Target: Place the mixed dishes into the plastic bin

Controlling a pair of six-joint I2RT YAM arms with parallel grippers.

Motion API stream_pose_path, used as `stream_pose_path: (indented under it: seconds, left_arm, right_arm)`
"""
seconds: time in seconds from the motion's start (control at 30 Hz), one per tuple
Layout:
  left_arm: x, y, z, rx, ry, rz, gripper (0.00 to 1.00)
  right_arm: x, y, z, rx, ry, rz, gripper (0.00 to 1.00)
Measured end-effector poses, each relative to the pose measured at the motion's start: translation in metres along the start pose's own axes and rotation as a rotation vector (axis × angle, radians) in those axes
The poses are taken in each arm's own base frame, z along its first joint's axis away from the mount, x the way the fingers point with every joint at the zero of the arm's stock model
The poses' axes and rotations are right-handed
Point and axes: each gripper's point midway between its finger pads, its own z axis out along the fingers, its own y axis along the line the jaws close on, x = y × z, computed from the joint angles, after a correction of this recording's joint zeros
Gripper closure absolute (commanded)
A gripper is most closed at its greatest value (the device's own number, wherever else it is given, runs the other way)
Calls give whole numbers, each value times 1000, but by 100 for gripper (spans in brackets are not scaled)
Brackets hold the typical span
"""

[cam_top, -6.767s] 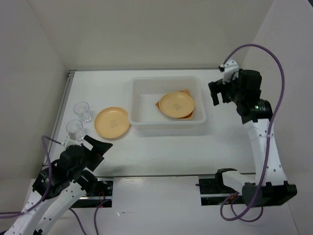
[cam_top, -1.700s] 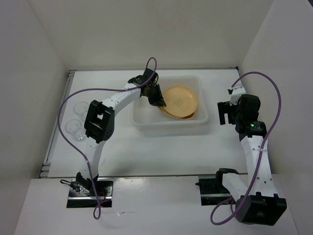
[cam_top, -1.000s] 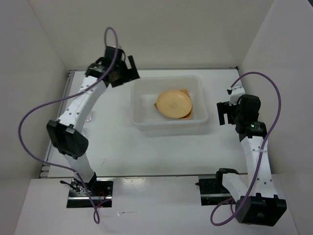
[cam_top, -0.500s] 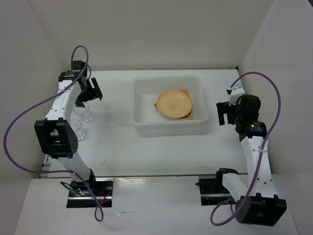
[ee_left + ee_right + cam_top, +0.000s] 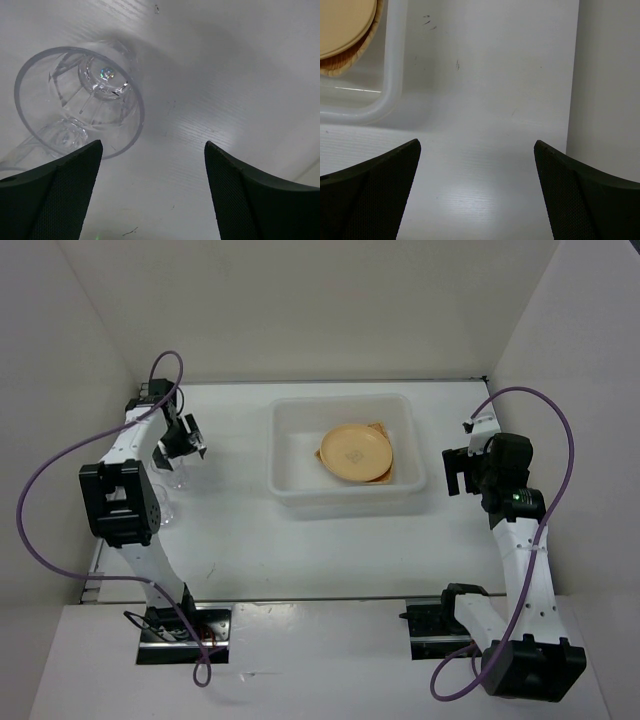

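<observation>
We see the left gripper (image 5: 152, 150) hanging over the far left of the table (image 5: 300, 550), its jaws spread wide with nothing between them. In its wrist view a clear cup (image 5: 80, 95) stands upright just ahead of the left finger (image 5: 55, 195), mouth up, so that we look down into it. The rim comes close to that finger's tip, but we cannot tell whether they touch. The right finger stands well clear of the glass. A second cup (image 5: 158, 508) stands just nearer the arm bases, beside the left arm's dark joint. Both cups are on the table, well apart from the bin (image 5: 340, 405).

The bin sits in the middle of the table, toward the far side. Inside it, toward its right half, a yellow plate (image 5: 357, 452) lies flat on the tan plate (image 5: 379, 427), whose woven edge peeks out beyond it. We make out only one yellow disc from above, and cannot tell whether another lies beneath.

The right gripper (image 5: 477, 145) hangs to the right of the bin, jaws wide apart and holding nothing, over bare table between the bin's corner and the wall (image 5: 605, 75)
</observation>
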Motion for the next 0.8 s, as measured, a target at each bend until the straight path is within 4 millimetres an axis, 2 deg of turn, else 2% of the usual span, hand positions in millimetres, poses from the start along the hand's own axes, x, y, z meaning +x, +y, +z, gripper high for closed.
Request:
stream_pose_path:
  seconds: [0.1, 0.23, 0.3, 0.37, 0.4, 0.43, 0.57, 0.63, 0.7, 0.77, 0.8]
  left_arm:
    - [4, 2, 13, -8, 23, 15, 12]
    - [5, 4, 29, -18, 45, 21, 18]
    - [6, 5, 37, -22, 55, 22, 40]
    - [7, 7, 43, -24, 65, 32, 72]
    - [8, 7, 45, -25, 68, 38, 95]
    - [8, 8, 47, -27, 70, 38, 100]
    - [-7, 4, 39, -17, 37, 26, 100]
    - [-23, -4, 22, 15, 1, 14, 100]
    - [-49, -23, -7, 99, -84, -11, 100]
    - [-78, -55, -55, 250, -202, -26, 100]
    - [-93, -75, -84, 340, -280, -25, 100]
  right_arm:
    - [1, -1, 0, 0, 2, 3, 2]
    - [3, -2, 3, 2, 14, 7, 2]
    - [4, -3, 4, 4, 19, 7, 2]
    - [5, -5, 4, 8, 21, 10, 2]
    - [5, -6, 4, 10, 22, 12, 2]
    - [5, -7, 4, 12, 23, 13, 2]
    - [7, -9, 5, 16, 30, 18, 2]
    - [8, -9, 5, 16, 32, 19, 2]
    - [8, -9, 6, 15, 33, 19, 2]
    - [8, -10, 6, 16, 33, 21, 2]
    - [8, -10, 6, 18, 34, 22, 2]
